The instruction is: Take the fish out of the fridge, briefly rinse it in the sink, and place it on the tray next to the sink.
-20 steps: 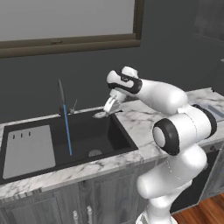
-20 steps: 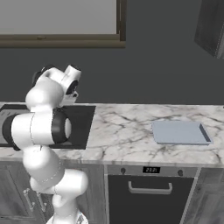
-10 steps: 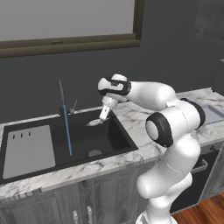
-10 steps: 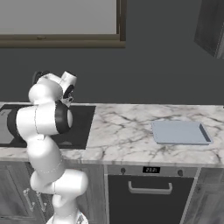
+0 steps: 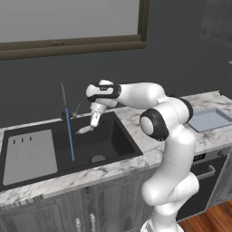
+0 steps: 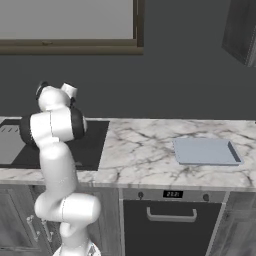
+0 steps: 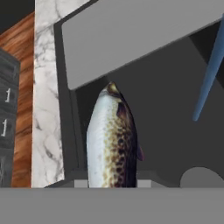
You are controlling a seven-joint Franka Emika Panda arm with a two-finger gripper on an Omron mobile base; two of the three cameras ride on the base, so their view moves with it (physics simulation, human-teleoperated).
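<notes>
My gripper (image 5: 94,121) hangs over the black sink (image 5: 107,146), shut on the fish (image 5: 84,130), which sticks out below and to the left of the fingers. The hand view looks along the silvery, brown-speckled fish (image 7: 112,140) held between the fingertips above the sink floor (image 7: 166,131), with the round drain (image 7: 202,177) close by. A thin blue stream (image 5: 69,134) falls from the dark faucet (image 5: 63,98) just left of the fish. The pale grey-blue tray (image 5: 208,119) lies on the counter far right, and also appears as the tray (image 6: 206,150) in the right base view.
A flat grey panel with three slots (image 5: 29,155) covers the sink's left part. Marble counter (image 6: 140,150) runs between sink and tray. A dark oven front (image 6: 170,220) sits below. My own arm (image 6: 54,130) blocks the sink's middle in the right base view.
The arm has swung left and lower over the basin, carrying the fish from the sink's right rim towards the blue stream.
</notes>
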